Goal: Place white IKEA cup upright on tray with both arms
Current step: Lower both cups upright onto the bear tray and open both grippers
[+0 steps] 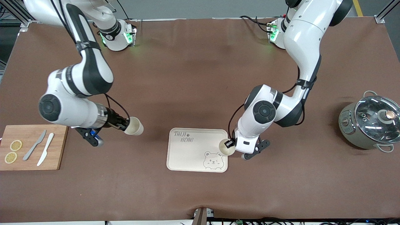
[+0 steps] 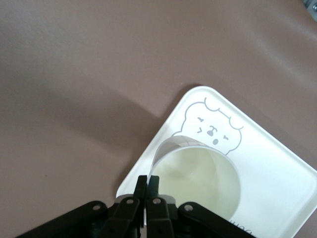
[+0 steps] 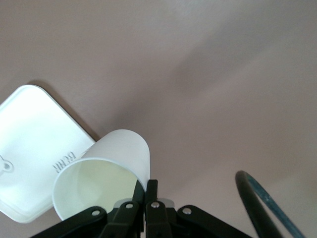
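One white cup [image 1: 227, 147] hangs upright over the tray [image 1: 187, 153] edge, its rim pinched in my left hand [image 1: 229, 144], ready to set down. My right hand [image 1: 125, 125] clamps a second cup [image 1: 133, 126], tilted above the surface [image 1: 200, 93], awaiting its turn.

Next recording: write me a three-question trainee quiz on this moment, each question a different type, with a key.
1. True or false: each tool holds a white cup by its rim.
2. Multiple choice: the left tool's cup is over A) the wooden cutting board, B) the tray, C) the lidded pot.
3. Fill in: the right tool's cup hangs over the bare table between the cutting board and the ____.

Key: 1. True: the left tool and the right tool are each shut on a cup's rim. 2. B, at the tray's edge toward the left arm's end, by the bear drawing. 3. tray.
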You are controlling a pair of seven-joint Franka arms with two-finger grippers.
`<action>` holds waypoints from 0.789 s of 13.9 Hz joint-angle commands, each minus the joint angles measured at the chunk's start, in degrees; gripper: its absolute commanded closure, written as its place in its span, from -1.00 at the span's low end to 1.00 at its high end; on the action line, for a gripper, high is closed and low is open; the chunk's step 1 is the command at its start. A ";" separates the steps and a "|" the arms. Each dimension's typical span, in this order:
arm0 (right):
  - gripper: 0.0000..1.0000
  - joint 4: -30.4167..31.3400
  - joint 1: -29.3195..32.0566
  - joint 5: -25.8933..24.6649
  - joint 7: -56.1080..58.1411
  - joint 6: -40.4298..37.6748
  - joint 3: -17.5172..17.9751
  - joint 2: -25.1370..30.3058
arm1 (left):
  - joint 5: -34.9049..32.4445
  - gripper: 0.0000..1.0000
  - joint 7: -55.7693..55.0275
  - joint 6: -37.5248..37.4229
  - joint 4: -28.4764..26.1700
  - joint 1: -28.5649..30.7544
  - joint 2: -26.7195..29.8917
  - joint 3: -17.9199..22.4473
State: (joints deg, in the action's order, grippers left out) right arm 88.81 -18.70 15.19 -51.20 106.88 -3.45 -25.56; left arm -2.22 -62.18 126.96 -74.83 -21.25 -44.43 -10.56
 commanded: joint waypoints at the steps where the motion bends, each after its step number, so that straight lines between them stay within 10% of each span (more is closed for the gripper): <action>1: 1.00 -6.27 -4.66 1.07 -8.97 1.92 -0.51 -5.80 | -1.30 1.00 -1.54 0.31 1.96 -1.60 -1.70 0.72; 9: 1.00 -10.94 -12.23 1.07 -22.53 13.53 -0.51 -16.01 | -1.21 1.00 -2.15 0.75 1.00 -3.54 -3.82 0.63; 10: 1.00 -10.85 -12.67 1.07 -22.98 13.53 -0.51 -16.36 | -1.39 0.94 -2.07 0.75 1.08 -3.54 -4.43 0.63; 11: 1.00 -10.68 -12.67 1.25 -23.07 13.53 -0.51 -16.71 | -1.39 0.46 -2.07 1.27 1.26 -3.54 -4.61 0.72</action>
State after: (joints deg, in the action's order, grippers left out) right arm 80.06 -30.80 15.29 -72.97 120.91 -3.38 -40.87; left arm -2.22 -62.86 127.60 -74.77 -24.20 -48.04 -10.55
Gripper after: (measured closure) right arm 0.978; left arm 0.965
